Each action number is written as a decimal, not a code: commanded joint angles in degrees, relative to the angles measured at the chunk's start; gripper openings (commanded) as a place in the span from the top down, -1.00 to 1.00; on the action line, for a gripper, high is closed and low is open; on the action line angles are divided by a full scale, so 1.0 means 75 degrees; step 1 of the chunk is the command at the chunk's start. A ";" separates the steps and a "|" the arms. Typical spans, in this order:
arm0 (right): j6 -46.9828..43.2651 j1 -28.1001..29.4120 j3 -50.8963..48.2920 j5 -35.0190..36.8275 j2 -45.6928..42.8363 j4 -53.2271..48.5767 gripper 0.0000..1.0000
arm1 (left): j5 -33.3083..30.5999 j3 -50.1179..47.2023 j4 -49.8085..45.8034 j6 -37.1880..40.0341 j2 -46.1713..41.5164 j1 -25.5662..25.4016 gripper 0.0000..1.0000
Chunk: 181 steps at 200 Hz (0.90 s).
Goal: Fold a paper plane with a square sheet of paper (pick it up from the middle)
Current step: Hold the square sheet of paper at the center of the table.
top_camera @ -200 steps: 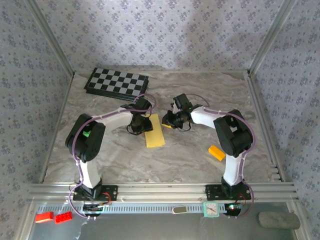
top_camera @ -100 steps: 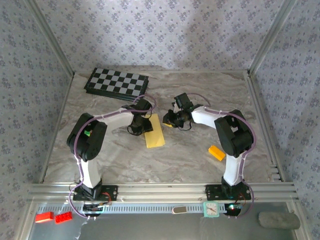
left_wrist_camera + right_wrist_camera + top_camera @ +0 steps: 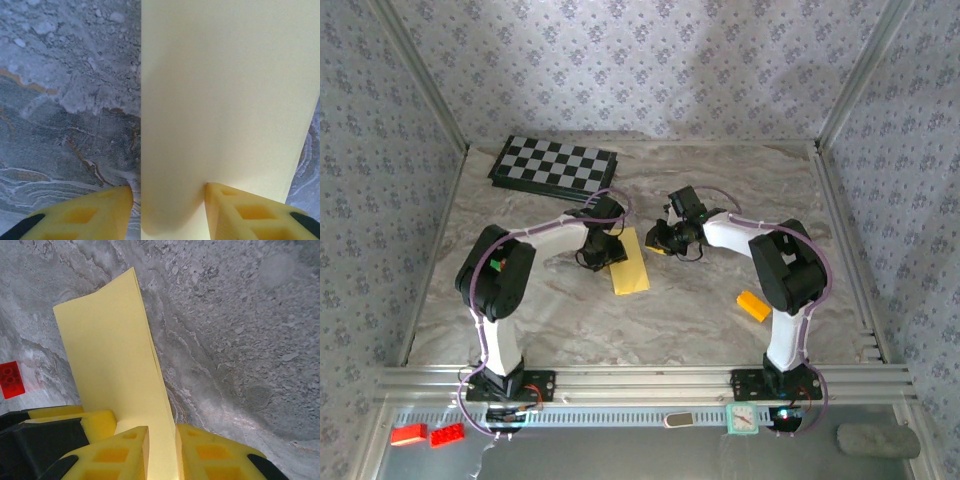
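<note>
1. sheet (image 3: 630, 268): it lies on the bench (image 3: 680, 320) as a long, folded yellow strip. it is near the middle, between my two end effectors.

2. my left end effector (image 3: 169, 200): the fingers are spread wide and grip nothing. one fingertip (image 3: 85, 216) is over bare bench, just beside the sheet's long edge. the other is over the sheet itself. the sheet lies flat below and runs away from the fingers. in the top view this end effector sits at the far left side of the strip.

3. my right end effector (image 3: 162, 455): the fingers are nearly together, gripping nothing. the paper lies flat below them. two layers show along its right edge. in the top view this end effector is just right of the strip's far end, with a bit of yellow at its tip.

4. other items:
- a checkerboard (image 3: 553, 165) lies at the far left of the bench, well apart from the sheet.
- an orange block (image 3: 753, 305) lies near my right arm, apart from the sheet.
- a red brick (image 3: 11, 379) is on the bench, left of the paper in the right wrist view.
</note>
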 commanded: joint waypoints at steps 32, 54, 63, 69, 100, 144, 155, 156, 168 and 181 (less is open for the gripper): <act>-0.0135 -0.0019 0.0023 -0.0028 -0.0065 -0.0058 0.54 | -0.0098 -0.0170 -0.0534 -0.0365 0.0663 0.0060 0.08; -0.0158 -0.0008 -0.0002 -0.0103 -0.0049 0.0044 0.54 | -0.0077 -0.0160 -0.0531 -0.0402 0.0713 0.0064 0.07; -0.0182 -0.0001 -0.0004 -0.0146 -0.0036 0.0068 0.54 | -0.0059 -0.0155 -0.0551 -0.0389 0.0735 0.0066 0.07; -0.0193 0.0010 -0.0006 -0.0175 -0.0024 0.0085 0.54 | -0.0064 -0.0134 -0.0543 -0.0389 0.0742 0.0060 0.07; -0.0313 0.0095 0.0080 -0.0333 0.0068 0.0080 0.54 | -0.0053 -0.0160 -0.0538 -0.0378 0.0760 0.0066 0.07; -0.0603 0.0279 0.0492 -0.0531 0.0349 -0.0130 0.56 | 0.0005 -0.0153 -0.0548 -0.0268 0.0842 0.0068 0.06; -0.0647 0.0315 0.0559 -0.0573 0.0413 -0.0162 0.56 | 0.0028 -0.0148 -0.0533 -0.0228 0.0865 0.0066 0.06; -0.0650 0.0324 0.0563 -0.0579 0.0417 -0.0160 0.56 | 0.0028 -0.0147 -0.0531 -0.0221 0.0865 0.0069 0.06; -0.0699 0.0366 0.0627 -0.0625 0.0488 -0.0202 0.57 | 0.0024 -0.0131 -0.0540 -0.0185 0.0894 0.0066 0.06; -0.0757 0.0391 0.0692 -0.0644 0.0555 -0.0251 0.58 | 0.0039 -0.0135 -0.0530 -0.0157 0.0924 0.0068 0.06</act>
